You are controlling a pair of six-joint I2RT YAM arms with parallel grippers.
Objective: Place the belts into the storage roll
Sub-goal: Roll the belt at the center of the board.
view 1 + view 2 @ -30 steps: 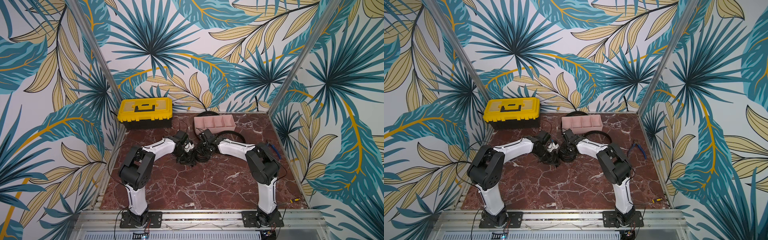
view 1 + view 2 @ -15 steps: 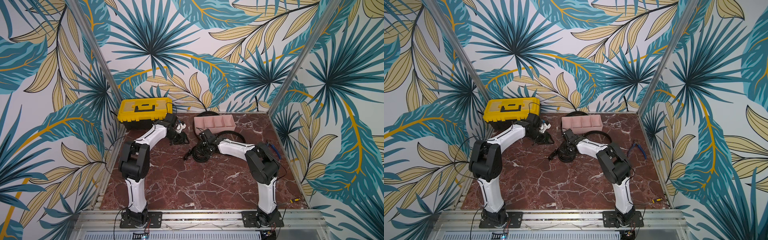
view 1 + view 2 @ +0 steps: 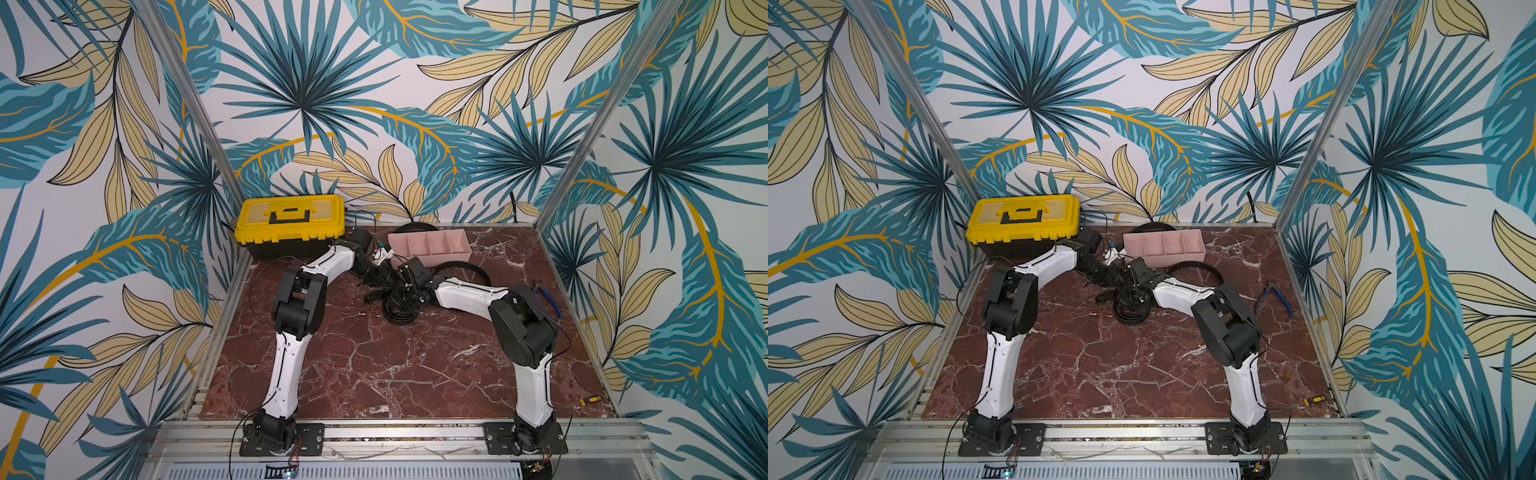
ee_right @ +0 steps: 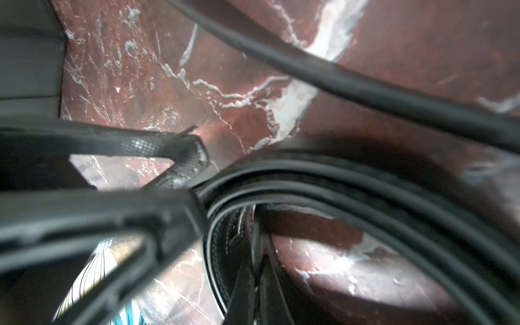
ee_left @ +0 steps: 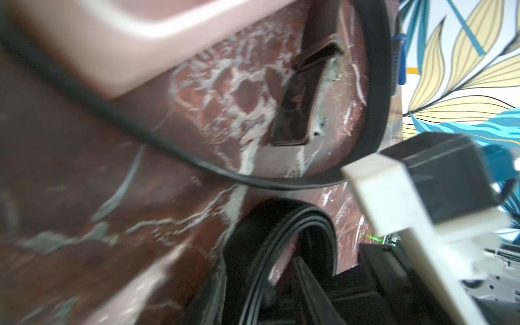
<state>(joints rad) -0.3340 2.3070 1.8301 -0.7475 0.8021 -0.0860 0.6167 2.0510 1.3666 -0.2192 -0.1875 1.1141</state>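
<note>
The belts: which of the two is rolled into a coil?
The belt at the right gripper, wound in several turns on the marble table. The other belt lies uncoiled, a wide curve by the pink tray.

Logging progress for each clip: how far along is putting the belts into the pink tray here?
Done: nothing; the pink tray shows four empty compartments. In hand: the right gripper is shut at the coiled belt on the table; a firm grip is unclear. Remaining: both belts, including the loose belt beside the tray.
</note>
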